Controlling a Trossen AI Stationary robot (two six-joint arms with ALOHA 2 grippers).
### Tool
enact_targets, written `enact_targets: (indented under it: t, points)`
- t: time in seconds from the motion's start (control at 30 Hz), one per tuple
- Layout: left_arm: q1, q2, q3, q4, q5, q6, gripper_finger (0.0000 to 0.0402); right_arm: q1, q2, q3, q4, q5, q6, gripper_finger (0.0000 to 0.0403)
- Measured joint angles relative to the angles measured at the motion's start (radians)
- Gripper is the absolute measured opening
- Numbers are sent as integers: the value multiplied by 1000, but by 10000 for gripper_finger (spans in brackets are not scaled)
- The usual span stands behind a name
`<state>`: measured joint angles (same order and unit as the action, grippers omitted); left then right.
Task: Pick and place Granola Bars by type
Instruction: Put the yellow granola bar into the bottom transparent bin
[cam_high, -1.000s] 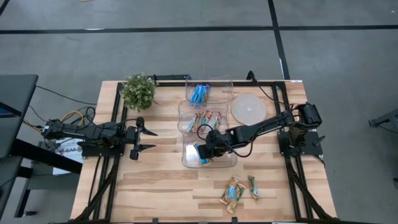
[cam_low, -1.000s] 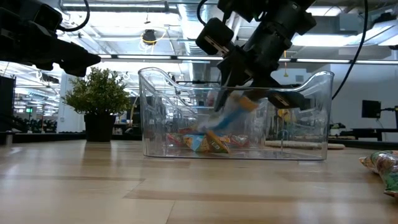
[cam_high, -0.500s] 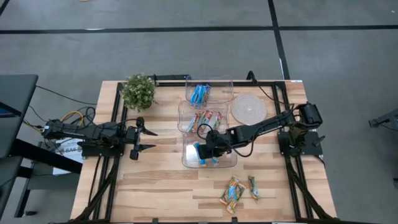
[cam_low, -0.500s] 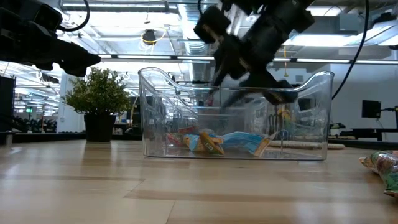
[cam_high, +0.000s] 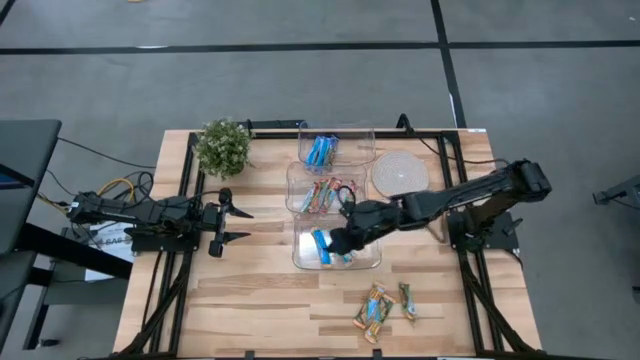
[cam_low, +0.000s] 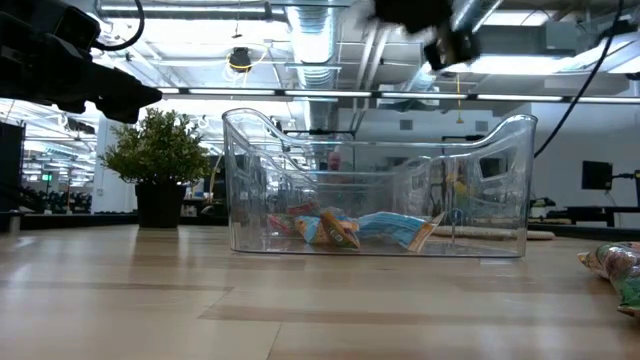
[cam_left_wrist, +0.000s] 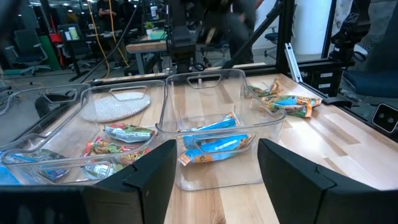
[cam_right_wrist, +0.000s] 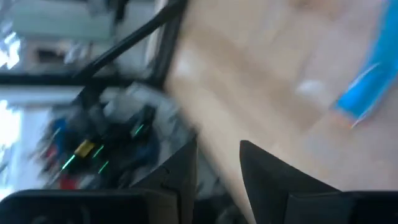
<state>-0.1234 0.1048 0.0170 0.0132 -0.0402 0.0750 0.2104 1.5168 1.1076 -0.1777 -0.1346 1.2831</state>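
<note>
Roughly, top-down layout:
Table (cam_high: 250, 290): light wood, centre of high view.
Tubs: three clear ones in a column at mid-frame; far tub (cam_high: 337, 146) holds blue bars (cam_high: 320, 151); middle tub (cam_high: 325, 188) holds red-green-orange bars (cam_high: 328, 193); near tub (cam_high: 336, 243) holds tan-orange and light-blue bars (cam_high: 327, 246).
Loose bars (cam_high: 384, 306): small heap on the wood, lower centre-right of high view, well apart from the tubs.
Right gripper (cam_high: 342, 243): over the near tub's right part, arm reaching in from the right edge; fingers a narrow gap apart in the wrist view, nothing between them; blurred.
Left gripper (cam_high: 234, 224): left of the tubs, clear of the table contents, fingers spread wide, empty.
Plant (cam_high: 222, 147): small potted one, upper left of the table, beside the far tub.
Round mat (cam_high: 400, 176): pale woven disc, just right of the middle tub, partly under the right arm.
Low view: near tub (cam_low: 380, 185) fills the middle, bars lying flat on its floor (cam_low: 360, 228); plant (cam_low: 160, 165) at left behind it.
Left wrist view: near tub (cam_left_wrist: 208, 134) dead ahead between the fingers, loose heap (cam_left_wrist: 283, 101) beyond on the wood.
</note>
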Motion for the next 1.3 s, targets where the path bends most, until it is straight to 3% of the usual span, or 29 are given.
enact_targets:
  t: [0.2,0.4,0.7,0.83,1.03,1.3]
  points:
    - [0,0,0,0,0,0,219,82,-110,0,-1,-202,7,114]
    - [0,0,0,0,0,0,219,203,-147,0,-29,-315,118,114]
    - [0,0,0,0,0,0,219,403,-135,1,-313,-413,314,114]
    - [0,0,0,0,0,0,219,460,-119,-1,-539,-399,396,114]
    - [0,0,0,0,0,0,219,497,-96,0,-794,-257,512,114]
    - [0,0,0,0,0,0,219,508,17,0,-834,-77,493,114]
